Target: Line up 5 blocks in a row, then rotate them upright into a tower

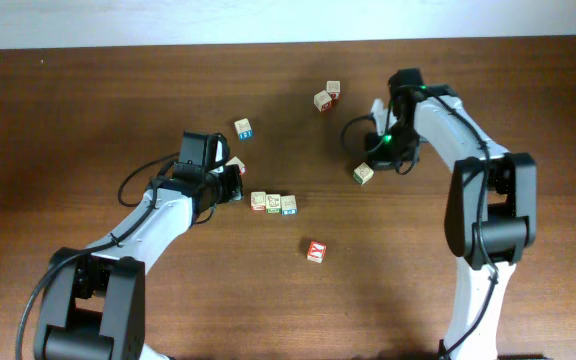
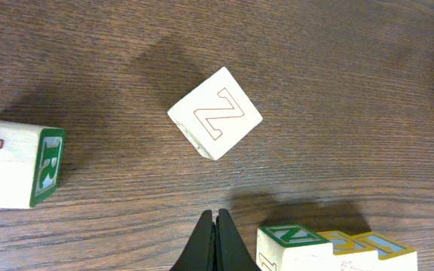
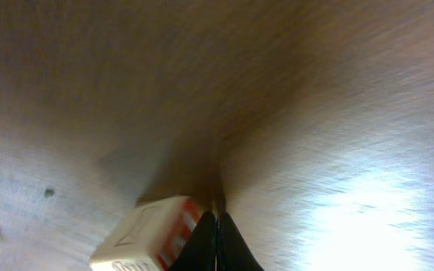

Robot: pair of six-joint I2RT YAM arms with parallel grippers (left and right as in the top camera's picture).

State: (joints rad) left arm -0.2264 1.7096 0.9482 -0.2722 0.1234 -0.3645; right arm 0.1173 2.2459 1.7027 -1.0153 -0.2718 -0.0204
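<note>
Z block [image 2: 215, 113], legible from left wrist only, ahead of my shut, empty left gripper [image 2: 217, 218]. My right gripper [image 3: 217, 220] shut, just beside red-striped block [image 3: 151, 237].

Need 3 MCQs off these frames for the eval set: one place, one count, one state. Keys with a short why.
1. Where does the pale wooden cube with the bold red X lie on the brown wooden table?
A. touching the row of cubes
B. alone, apart from every other cube
C. stacked on another cube

2. How many cubes make up the touching row at mid-table?
A. two
B. three
C. five

3. How does the left gripper stand?
A. shut, holding nothing
B. wide open
C. shut on a cube

Key:
1 B: the overhead view shows bare wood all round it.
2 B: three cubes sit side by side in the overhead view.
3 A: the left wrist view shows the fingers pressed together, with the pale cube with the outlined red Z lying free ahead of them.
</note>
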